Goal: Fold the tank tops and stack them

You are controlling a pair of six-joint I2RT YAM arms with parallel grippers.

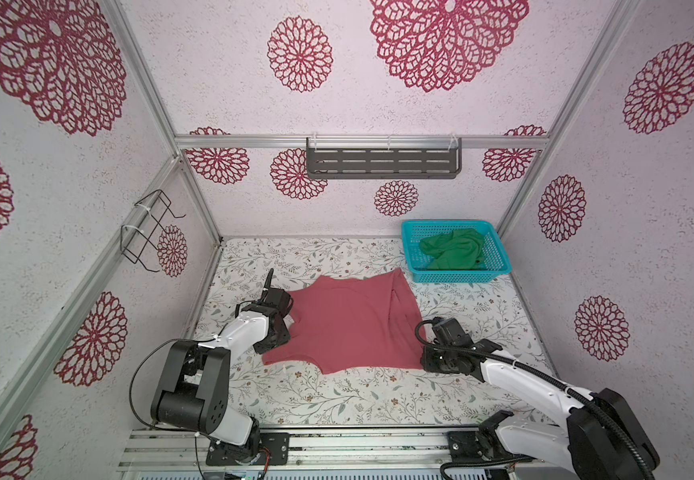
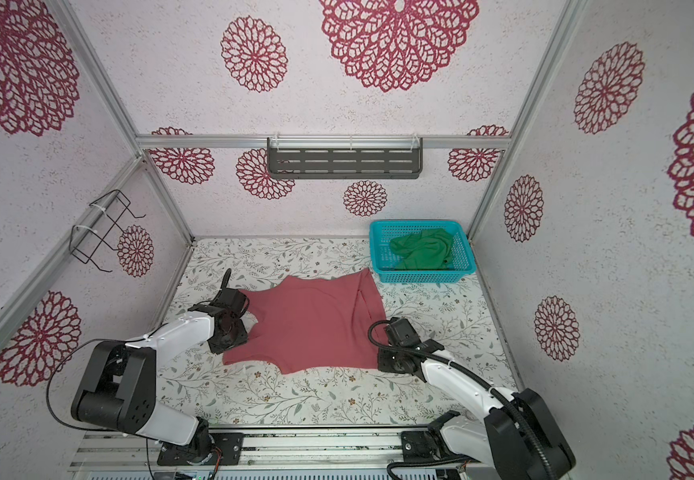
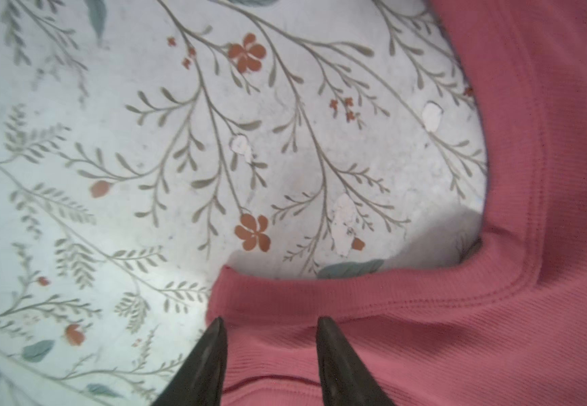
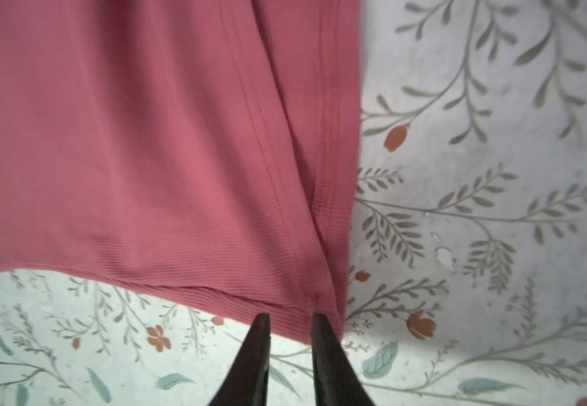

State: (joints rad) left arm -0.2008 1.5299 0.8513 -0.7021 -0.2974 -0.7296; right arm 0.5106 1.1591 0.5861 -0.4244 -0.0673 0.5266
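The pink-red tank top (image 1: 349,324) (image 2: 312,324) lies spread flat in the middle of the floral table. A crumpled green tank top (image 1: 455,249) (image 2: 422,249) sits in the turquoise basket (image 1: 457,275) at the back right. My left gripper (image 3: 271,321) is open at the garment's left edge, its fingertips (image 3: 323,327) straddling a strap beside the curved neckline (image 3: 408,295). At the near right hem corner (image 4: 306,309) my right gripper (image 4: 290,316) stands slightly open, the corner at its tips and bare table showing between the fingers. In both top views the wrists hide the fingers.
A grey slotted shelf (image 1: 382,158) hangs on the back wall. A black wire rack (image 1: 150,232) is fixed to the left wall. Bare table (image 1: 337,399) runs along the front between the arm bases. The basket stands close to the pink top's far right corner.
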